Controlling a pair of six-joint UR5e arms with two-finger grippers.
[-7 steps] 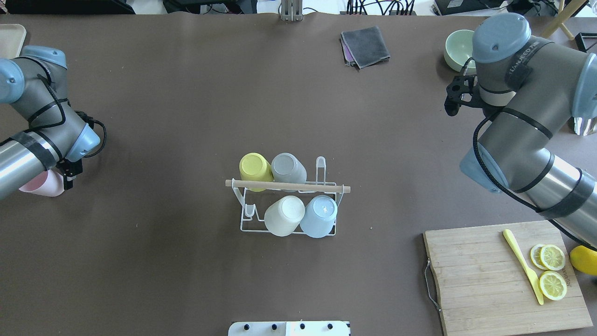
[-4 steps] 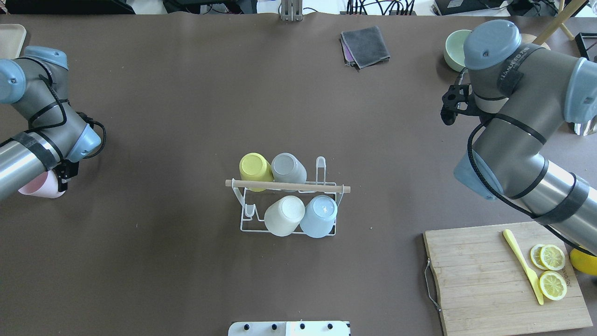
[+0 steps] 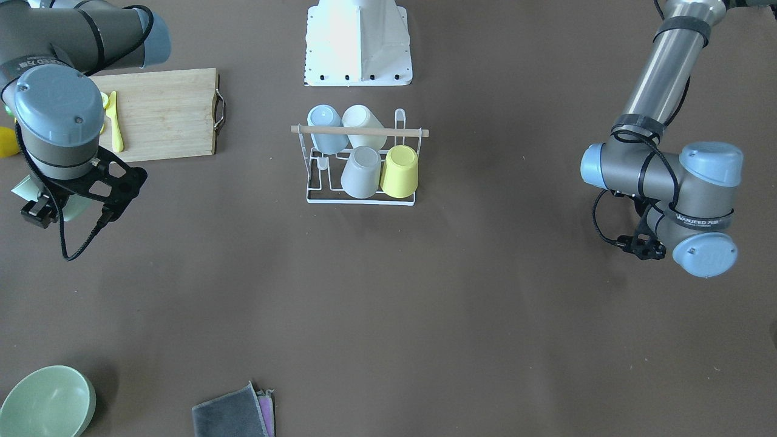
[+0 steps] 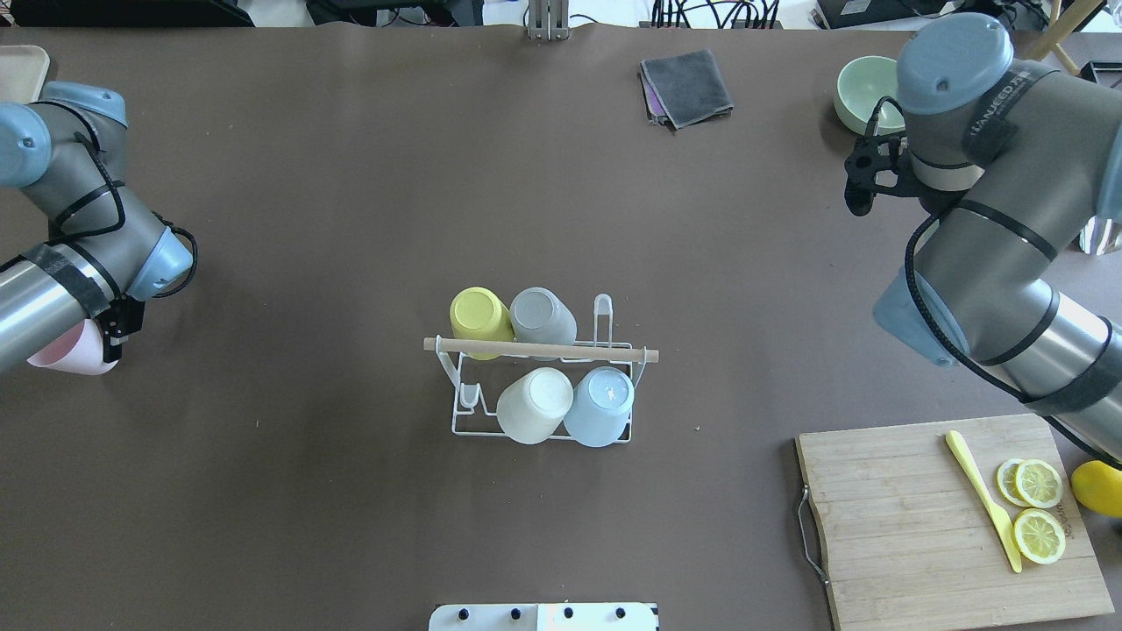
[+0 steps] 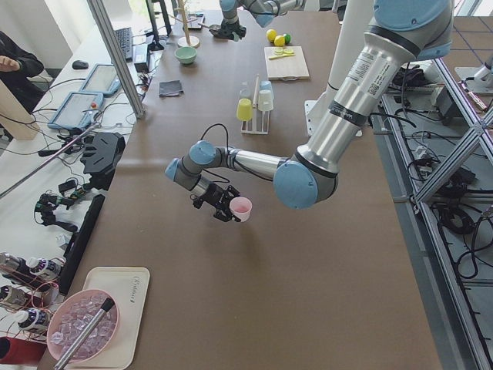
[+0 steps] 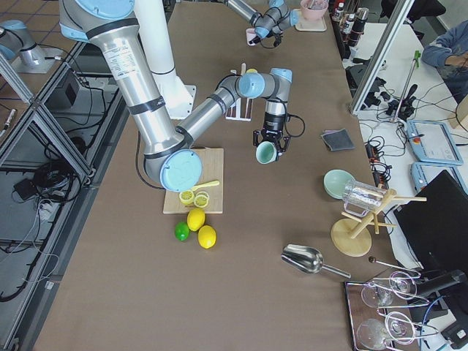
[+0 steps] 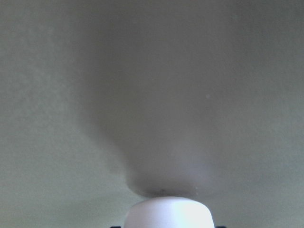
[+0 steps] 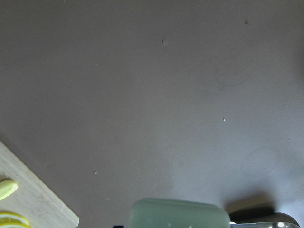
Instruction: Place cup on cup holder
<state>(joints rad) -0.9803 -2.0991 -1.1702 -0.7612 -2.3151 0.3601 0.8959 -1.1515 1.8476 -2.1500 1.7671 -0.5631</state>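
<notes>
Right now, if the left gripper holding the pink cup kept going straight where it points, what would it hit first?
Probably the bare table: the wrist view of the left gripper shows only brown tabletop beyond the pink cup. Depth is unclear.

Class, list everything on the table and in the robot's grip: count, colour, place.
cup holder: one, white wire with wooden rod, table centre
cups: four, yellow cup, grey cup, cream cup, blue cup, upturned on holder
bowl: one, pale green, far right
cloths: two stacked, grey over pink, far edge
cutting board: one, wooden, near right
knife: one, yellow, on the board
lemon slices: at least two, yellow, on the board
lemons: two, yellow, beside the board
lime: one, green, by the lemons
pink cup: one, held at the left
green cup: one, held at the right
left gripper: one, black, jaws shut on pink cup
right gripper: one, black, jaws shut on green cup
</notes>
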